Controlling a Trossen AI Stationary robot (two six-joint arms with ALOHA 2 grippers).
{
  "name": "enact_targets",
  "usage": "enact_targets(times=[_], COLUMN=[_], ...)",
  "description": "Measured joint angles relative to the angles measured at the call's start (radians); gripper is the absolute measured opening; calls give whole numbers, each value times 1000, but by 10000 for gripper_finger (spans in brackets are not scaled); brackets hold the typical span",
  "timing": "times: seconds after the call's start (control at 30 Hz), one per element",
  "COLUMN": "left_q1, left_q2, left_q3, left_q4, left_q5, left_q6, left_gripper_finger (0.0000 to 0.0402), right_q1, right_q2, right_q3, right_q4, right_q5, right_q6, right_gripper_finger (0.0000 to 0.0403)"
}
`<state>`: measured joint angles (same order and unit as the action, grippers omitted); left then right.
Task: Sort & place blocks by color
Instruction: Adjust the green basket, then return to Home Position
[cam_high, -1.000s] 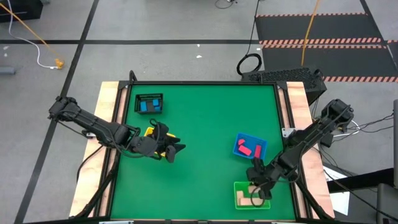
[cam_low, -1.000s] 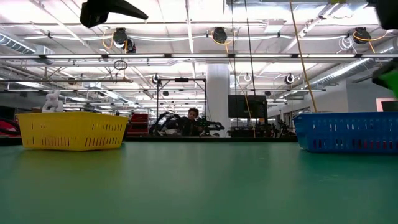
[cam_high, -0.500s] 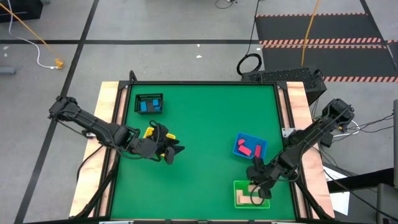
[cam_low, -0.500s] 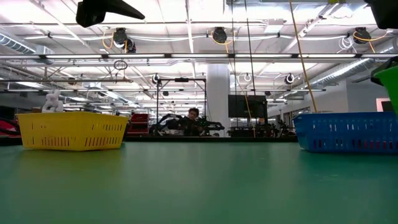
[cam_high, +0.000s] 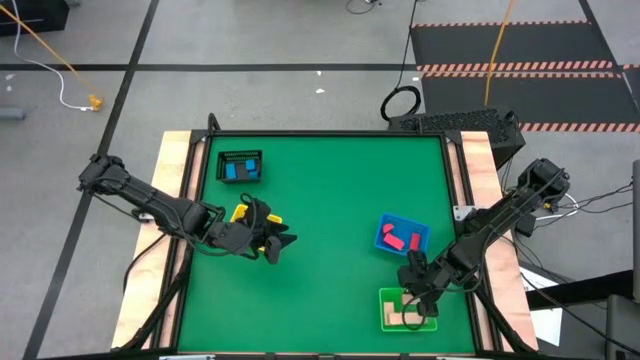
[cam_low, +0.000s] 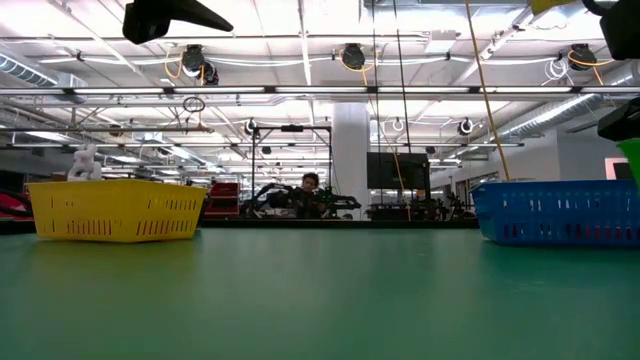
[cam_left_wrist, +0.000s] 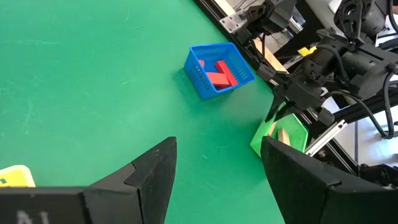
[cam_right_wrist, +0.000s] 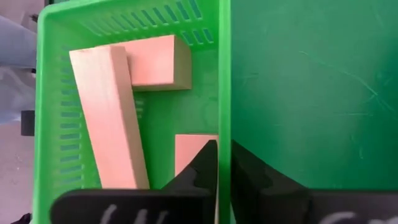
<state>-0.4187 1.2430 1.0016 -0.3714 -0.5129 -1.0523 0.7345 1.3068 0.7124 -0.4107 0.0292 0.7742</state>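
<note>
In the high view my right gripper (cam_high: 420, 300) is shut on the green tray (cam_high: 407, 311) near the table's near right corner. The right wrist view shows three pale tan blocks in it: a long bar (cam_right_wrist: 109, 118), a shorter oblong block and a third piece (cam_right_wrist: 191, 152). Red blocks lie in the blue tray (cam_high: 403, 235), blue blocks in the black tray (cam_high: 240, 167). My left gripper (cam_high: 278, 243) hangs open over the table just right of the yellow tray (cam_high: 243, 212); its fingers stand apart around nothing (cam_left_wrist: 217, 162). My right gripper pinches the green tray's side wall (cam_right_wrist: 224, 118), one finger (cam_right_wrist: 202, 165) inside the tray and one (cam_right_wrist: 249, 174) outside. It comes from above, pointing down. In the low view the tray's corner (cam_low: 631, 160) hangs well above the table, and the left wrist view shows the tray (cam_left_wrist: 280, 134) tilted.
Wooden borders (cam_high: 175, 200) run along the table's left and right sides. Bare green table (cam_high: 335, 190) lies between the trays. In the low view the yellow tray (cam_low: 115, 210) and the blue tray (cam_low: 555, 212) stand at the far side. A person (cam_low: 312, 183) sits in the room beyond.
My right gripper has carried the green tray a little toward the table's right edge. In the low view the tray's corner has dropped lower. The tray's wall stays in the same hold. The left arm has kept still.
</note>
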Motion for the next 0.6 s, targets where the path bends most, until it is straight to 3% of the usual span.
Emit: enact_targets(times=[0.3,0.4,0.6], left_q1=[0,0,0], left_q2=[0,0,0], left_q3=[0,0,0], left_q4=[0,0,2], left_q5=[0,0,-1], left_q6=[-4,-10,-21], left_gripper_finger=[234,234,234], right_q1=[0,-2,-16], right_q2=[0,-17,-124], right_q3=[0,0,0], right_q4=[0,-6,-42], right_q5=[-8,-69,-137], right_q6=[0,0,20], right_gripper_finger=[120,150,163])
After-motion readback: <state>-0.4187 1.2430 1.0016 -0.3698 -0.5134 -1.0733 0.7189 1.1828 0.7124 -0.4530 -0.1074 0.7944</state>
